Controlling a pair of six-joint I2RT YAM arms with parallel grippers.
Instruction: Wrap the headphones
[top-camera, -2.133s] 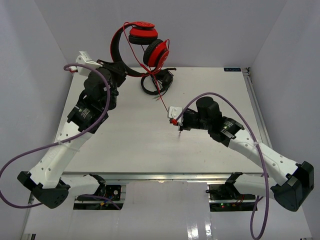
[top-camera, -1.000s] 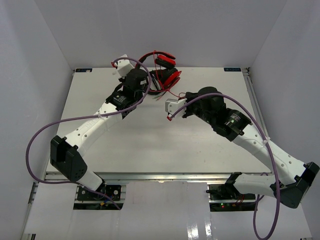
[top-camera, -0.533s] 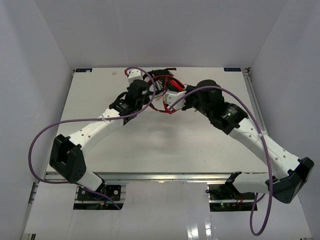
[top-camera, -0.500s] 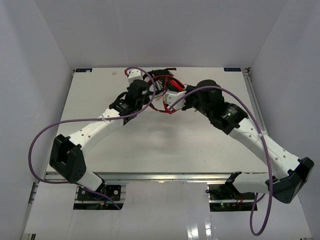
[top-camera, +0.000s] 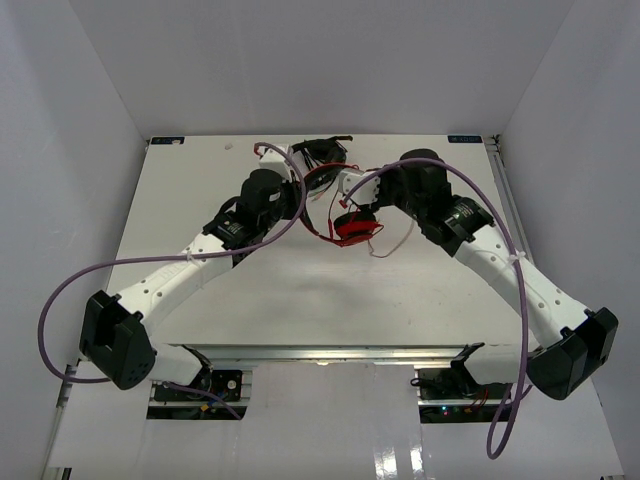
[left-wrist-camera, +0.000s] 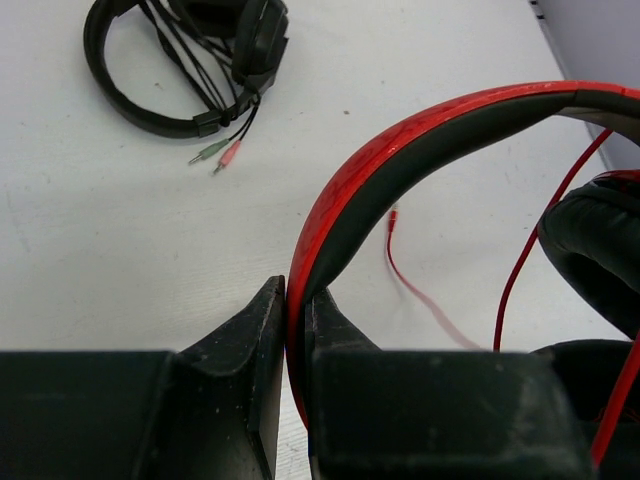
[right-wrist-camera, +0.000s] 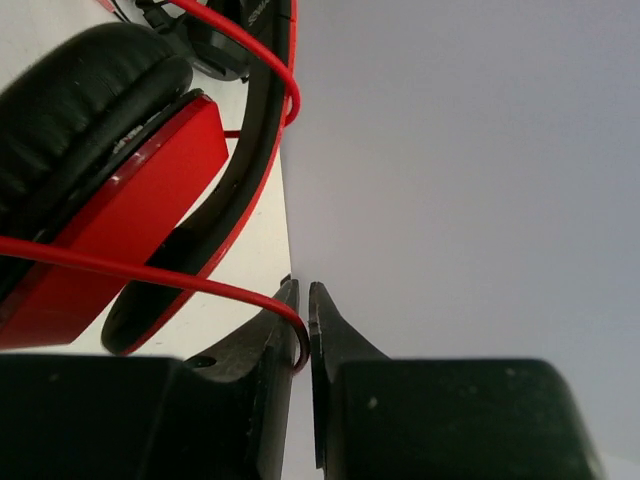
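Observation:
The red headphones (top-camera: 356, 227) hang just above the middle of the table, ear cups low. My left gripper (top-camera: 303, 192) is shut on the red headband (left-wrist-camera: 400, 160), which runs up out of the jaws in the left wrist view. My right gripper (top-camera: 352, 197) is shut on the thin red cable (right-wrist-camera: 150, 275), close beside a red ear cup (right-wrist-camera: 120, 200) with black padding (right-wrist-camera: 70, 100). More cable trails on the table (top-camera: 385, 245) and shows in the left wrist view (left-wrist-camera: 415, 290).
Black headphones (top-camera: 322, 151) with a black cable and green and pink plugs (left-wrist-camera: 215, 155) lie at the table's back edge, just behind both grippers. White walls enclose the table (top-camera: 200, 290) on three sides.

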